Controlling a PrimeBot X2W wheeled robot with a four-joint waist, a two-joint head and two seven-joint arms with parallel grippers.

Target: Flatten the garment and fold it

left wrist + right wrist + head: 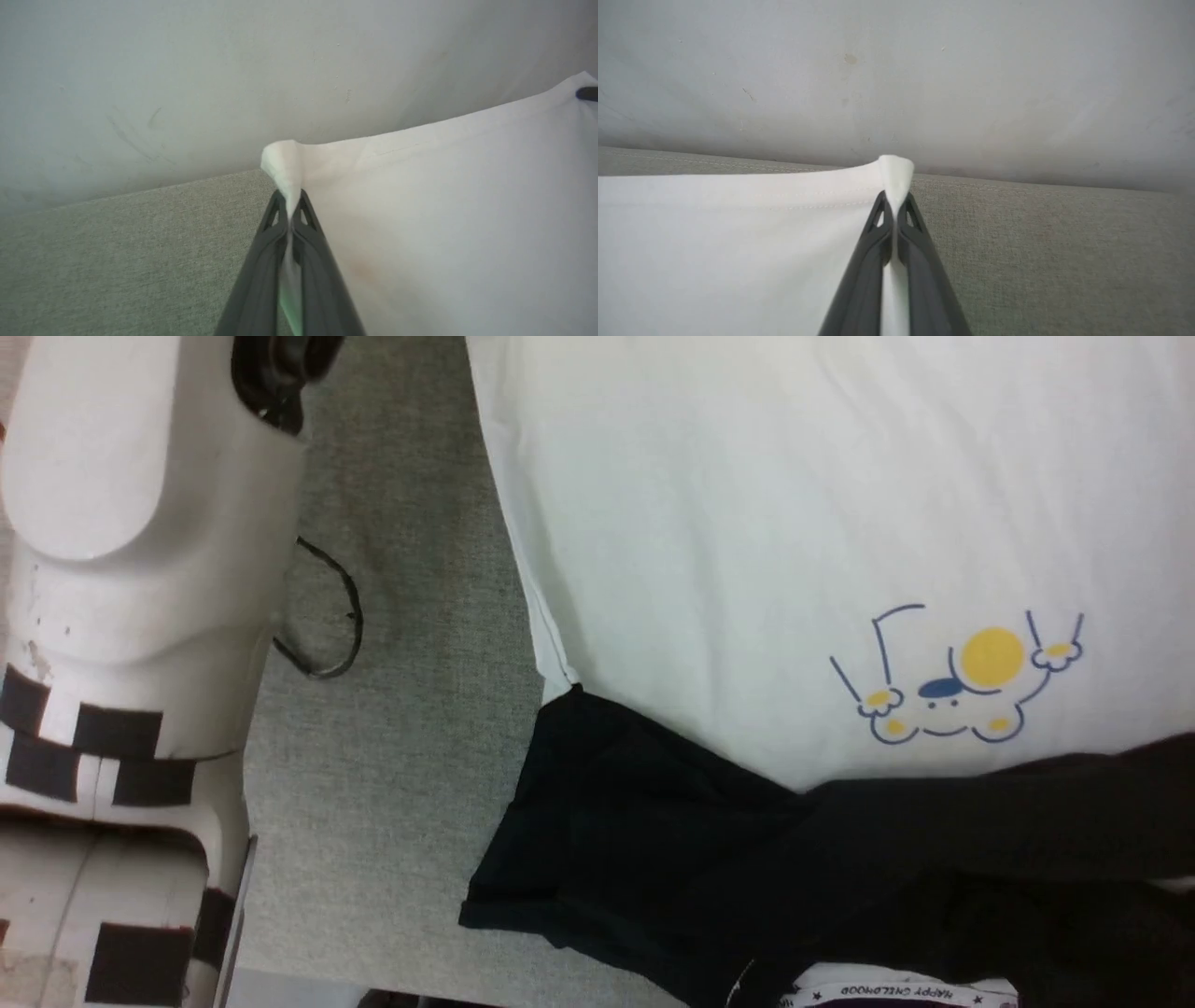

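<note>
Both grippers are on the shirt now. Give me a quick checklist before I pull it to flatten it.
1. Left gripper shut on a corner of the shirt: ok.
2. Right gripper shut on the other corner: ok.
3. Hem between the grips runs straight, with no sag: not ok, it sags a little.
4. White front panel smooth in the head view: ok.
5. Black sleeve spread flat: not ok, it lies rumpled near the collar.
6. Black cable clear of the shirt: ok, it lies apart on the grey surface.
</note>
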